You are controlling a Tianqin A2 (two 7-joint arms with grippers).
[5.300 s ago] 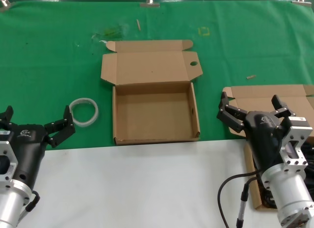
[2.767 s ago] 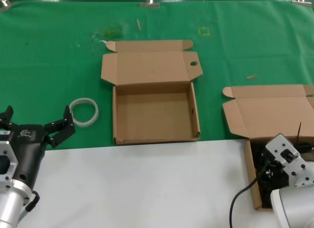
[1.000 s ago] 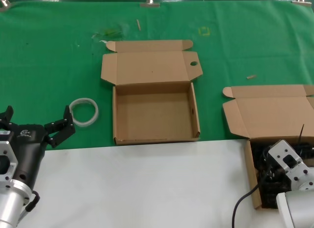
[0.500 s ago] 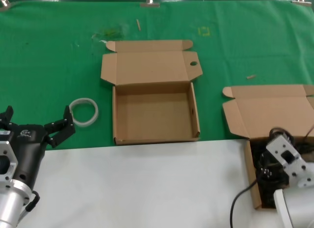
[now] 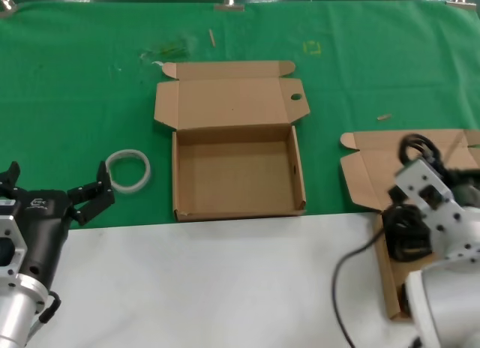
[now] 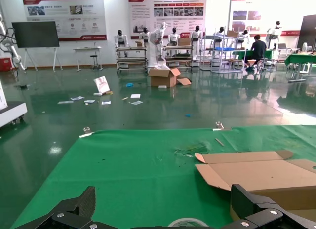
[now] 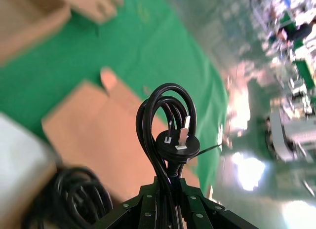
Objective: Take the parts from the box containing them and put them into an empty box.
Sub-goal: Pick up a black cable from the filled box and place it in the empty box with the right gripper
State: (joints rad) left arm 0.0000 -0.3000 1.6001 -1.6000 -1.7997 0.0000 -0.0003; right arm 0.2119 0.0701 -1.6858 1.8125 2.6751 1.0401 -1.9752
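Note:
My right gripper (image 5: 418, 162) is shut on a looped black power cord (image 5: 414, 146), one of the parts, and holds it above the open lid of the box containing them (image 5: 369, 177) at the right. In the right wrist view the cord's loop and plug (image 7: 178, 140) stand up from between the closed fingers of the gripper (image 7: 170, 189). More cord bundles (image 5: 406, 236) lie in that box (image 7: 108, 130). The empty box (image 5: 234, 179) sits open in the middle, with a round hole in its lid tab. My left gripper (image 5: 56, 183) waits open at the near left.
A white plastic ring (image 5: 128, 170) lies on the green cloth just ahead of the left gripper (image 6: 165, 211) and left of the empty box (image 6: 256, 172). A white sheet (image 5: 225, 280) covers the near part of the table.
My right arm has risen out of the cord box with a cord bundle in its gripper and now swings over the lid. The left arm has not moved.

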